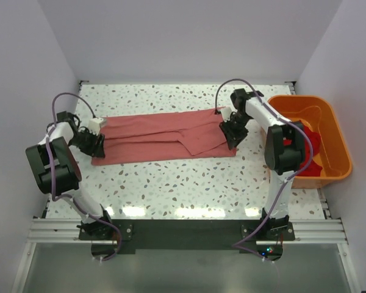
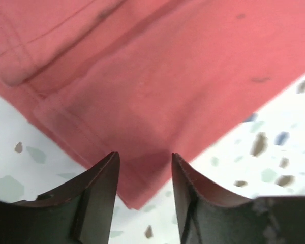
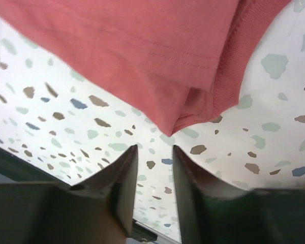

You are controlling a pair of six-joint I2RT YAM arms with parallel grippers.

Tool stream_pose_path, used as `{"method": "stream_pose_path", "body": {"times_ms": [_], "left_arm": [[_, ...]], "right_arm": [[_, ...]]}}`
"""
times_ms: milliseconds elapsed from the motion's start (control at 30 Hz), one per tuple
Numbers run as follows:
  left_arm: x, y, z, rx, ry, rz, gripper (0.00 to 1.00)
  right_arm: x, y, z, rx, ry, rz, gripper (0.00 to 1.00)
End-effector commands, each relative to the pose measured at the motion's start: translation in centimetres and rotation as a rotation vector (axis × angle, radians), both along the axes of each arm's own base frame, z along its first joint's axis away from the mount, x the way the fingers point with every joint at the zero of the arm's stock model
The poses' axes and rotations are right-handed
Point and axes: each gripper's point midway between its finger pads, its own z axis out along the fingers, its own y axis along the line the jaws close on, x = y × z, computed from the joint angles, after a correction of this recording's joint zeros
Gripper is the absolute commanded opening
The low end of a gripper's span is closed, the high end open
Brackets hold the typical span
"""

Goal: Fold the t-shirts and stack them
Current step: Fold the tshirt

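Red t-shirt (image 1: 165, 137) lying flat across desk (image 1: 189, 183), folded into long strip, creased. Left arm (image 1: 55, 162) bending down at its left end — left fingers (image 2: 99, 188) narrowly parted, corner showing between, not clamping. Right arm (image 1: 262, 116) angling onto right end — right fingers (image 3: 119, 188) slightly apart, holding nothing.

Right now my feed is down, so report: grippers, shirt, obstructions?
Left gripper open at left corner of t-shirt. Right gripper open at its right edge. It lies flat, partly folded. Nothing blocking; orange bin off right.

1 salmon-red t-shirt (image 1: 165, 137) lies flat, folded lengthwise into a long strip, 1 flap overlapping near its right end.
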Motion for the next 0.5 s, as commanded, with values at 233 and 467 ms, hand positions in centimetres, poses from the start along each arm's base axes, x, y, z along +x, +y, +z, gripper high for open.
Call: {"method": "stream_pose_path", "body": {"times_ms": [233,467], "left_arm": [[6.3,-17.9,13.0,-0.258,-0.596,-0.598,0.55],[3.5,-32.3,10.5,-0.254,-0.743,-1.086,0.52]], "right_arm": [[3.7,2.1,5.5,0.136,-0.139,-0.074,0.44],[6.5,2.3,2.7,0.17,-0.086,-0.171,0.41]]}}
